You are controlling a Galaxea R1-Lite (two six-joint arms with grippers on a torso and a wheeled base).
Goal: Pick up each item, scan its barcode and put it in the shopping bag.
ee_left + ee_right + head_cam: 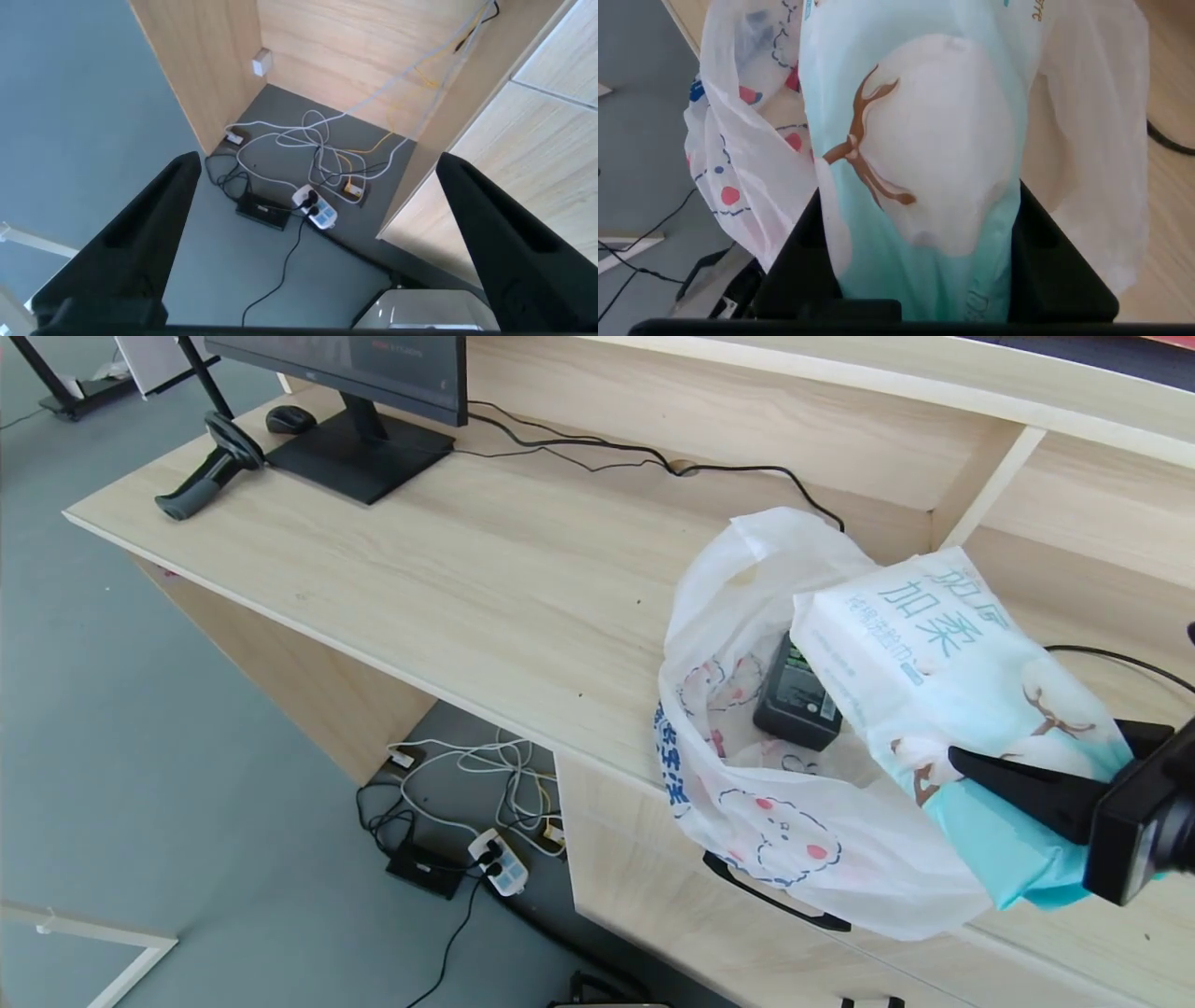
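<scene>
A white and teal tissue pack (943,672) hangs over the open mouth of the white shopping bag (747,803) at the desk's right front edge. My right gripper (1046,775) is shut on the pack's teal end; in the right wrist view the pack (924,177) sits between the two black fingers (799,261). A dark green and black box (795,695) lies inside the bag. The black barcode scanner (210,467) rests at the desk's far left. My left gripper (308,243) is open and holds nothing, hanging just above desk level over the floor cables.
A monitor stand (359,448) and a mouse (290,420) sit at the back left of the desk (448,560). Black cables (653,457) run along the back. A power strip and tangled wires (467,821) lie on the floor under the desk.
</scene>
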